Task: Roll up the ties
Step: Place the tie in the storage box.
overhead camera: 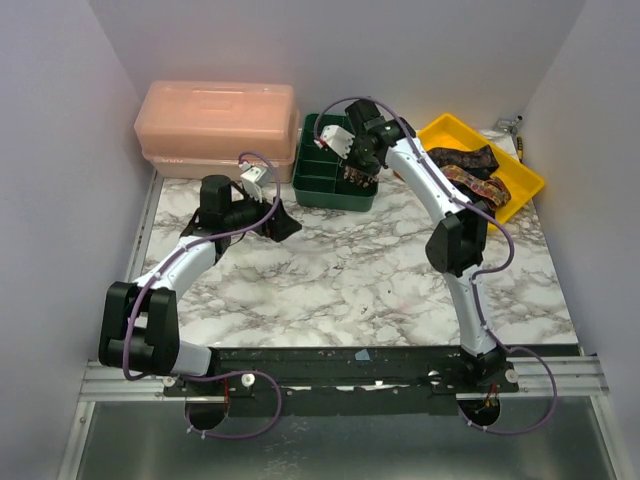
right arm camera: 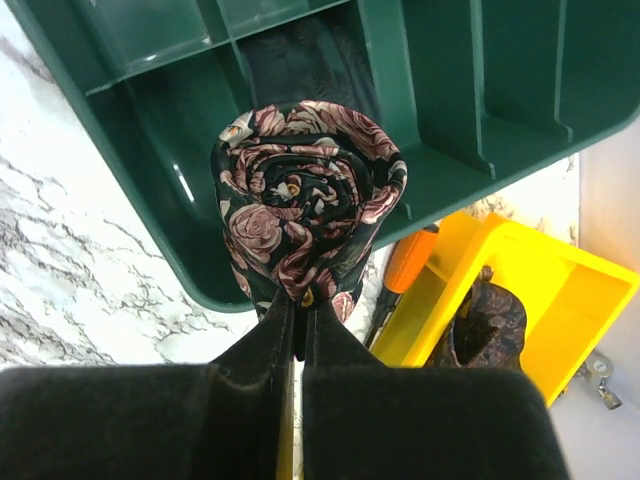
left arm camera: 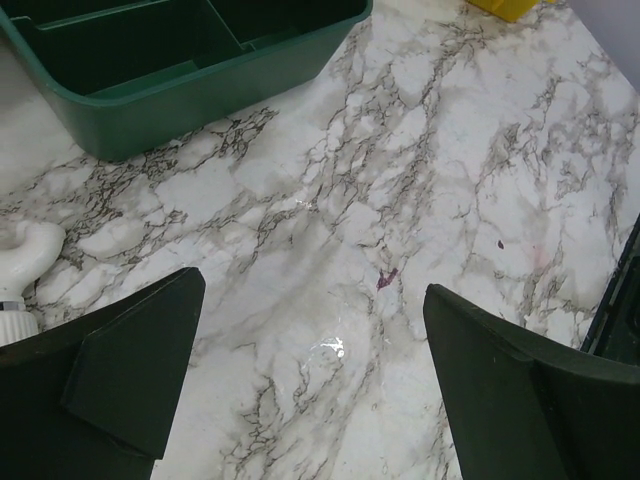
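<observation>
The right gripper (right arm camera: 298,305) has its jaws pressed on a tie (right arm camera: 310,215) wound into a tight spiral, dark with pink roses, above the tray (right arm camera: 450,70). Other ties (overhead camera: 470,172) lie in the bin (right arm camera: 545,265) to the right. The left gripper (left arm camera: 310,300) hangs with jaws spread over the table (left arm camera: 450,150).

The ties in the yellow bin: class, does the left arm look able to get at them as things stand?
Probably not. The left gripper hovers open over the table, far from the ties in the yellow bin, and the right arm lies between them.
</observation>
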You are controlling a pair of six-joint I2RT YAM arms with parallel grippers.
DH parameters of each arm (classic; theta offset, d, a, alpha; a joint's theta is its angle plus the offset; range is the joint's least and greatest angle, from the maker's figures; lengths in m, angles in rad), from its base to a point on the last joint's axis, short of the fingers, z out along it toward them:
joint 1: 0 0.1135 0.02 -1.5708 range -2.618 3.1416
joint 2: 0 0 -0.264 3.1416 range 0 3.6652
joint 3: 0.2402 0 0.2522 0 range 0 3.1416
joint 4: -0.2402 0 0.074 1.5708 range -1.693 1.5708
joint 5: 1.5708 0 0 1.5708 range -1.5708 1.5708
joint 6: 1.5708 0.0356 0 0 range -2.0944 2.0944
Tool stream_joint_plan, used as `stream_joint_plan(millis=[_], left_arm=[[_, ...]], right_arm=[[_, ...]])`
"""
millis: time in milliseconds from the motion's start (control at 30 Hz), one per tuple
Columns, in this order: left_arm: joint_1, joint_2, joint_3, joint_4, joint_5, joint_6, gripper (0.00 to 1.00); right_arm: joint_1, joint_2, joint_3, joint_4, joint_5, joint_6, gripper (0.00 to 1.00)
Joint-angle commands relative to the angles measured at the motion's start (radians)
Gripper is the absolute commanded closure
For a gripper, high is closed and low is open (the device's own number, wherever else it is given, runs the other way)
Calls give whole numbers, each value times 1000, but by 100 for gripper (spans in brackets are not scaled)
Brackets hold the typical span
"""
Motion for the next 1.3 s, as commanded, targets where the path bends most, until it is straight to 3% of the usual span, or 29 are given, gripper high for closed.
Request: stream_joint_plan(millis=[0,367,1000,1133,1267], left_arm=[[16,-32,-17,39,16,-19,2],[33,-13,-29,70,28,-39,2],[61,1,-30,84,47,-56,2],[67,0,-27,69,34,-45,2],[68,12,-8,54,28,-37,2]], right_arm=[[24,32,-5,-78,9,-58,100],[75,30,-54,-187,-52,-162,100],[77,155,-65,-94,6,-225,99],[76,135,-47,-78,35,-209,87],[76,71,-60,-36,43,-203,66]])
